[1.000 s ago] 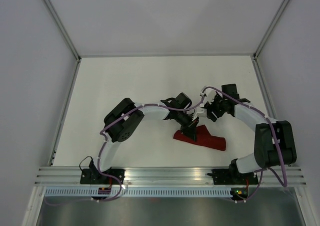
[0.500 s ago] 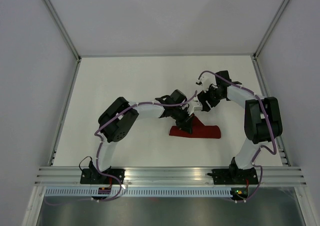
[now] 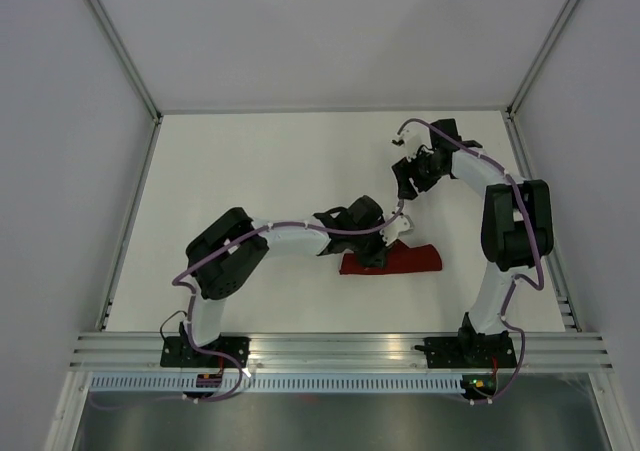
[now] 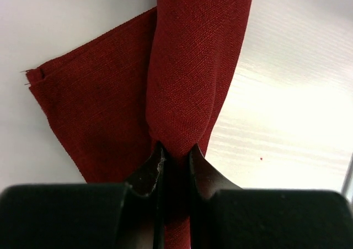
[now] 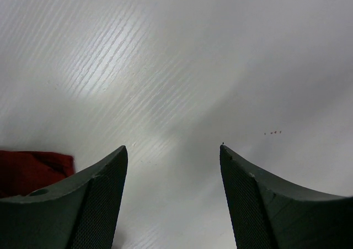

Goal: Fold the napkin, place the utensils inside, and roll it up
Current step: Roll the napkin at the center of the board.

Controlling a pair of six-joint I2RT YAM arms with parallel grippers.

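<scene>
1. Dark red napkin (image 3: pixel 410 260) lies rolled into a narrow bundle on the white desk (image 3: pixel 250 171), right of the middle and nearer the near edge.
2. The left gripper (image 4: pixel 176 152) is clamped on the roll's left end, with the tip of that end showing from above.
3. A flat cloth corner spreads beside the roll.
4. What the roll encloses cannot be seen.
5. The right gripper (image 5: pixel 172 149) hangs toward the far right corner, fingers apart, holding nothing.

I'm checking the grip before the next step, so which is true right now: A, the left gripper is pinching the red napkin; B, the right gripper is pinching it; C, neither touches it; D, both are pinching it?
A: the left gripper is shut on a fold of the napkin, while the right gripper stands open over the bare table, holding nothing.
</scene>
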